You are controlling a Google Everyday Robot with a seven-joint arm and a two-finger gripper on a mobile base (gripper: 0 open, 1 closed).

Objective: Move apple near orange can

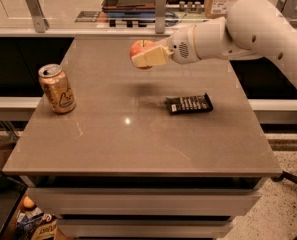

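While the orange can [57, 89] stands at left, the gripper [147, 58] at upper centre holds the apple [138, 47] clamped above the worktop [138, 144], seemingly for carrying across.

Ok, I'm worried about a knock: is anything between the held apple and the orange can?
Nothing visible. The gripper, jaws shut on the apple, hangs above the far middle of the table; only bare surface lies between it and the orange can near the left edge. The flat black object lies to the right, off that path.
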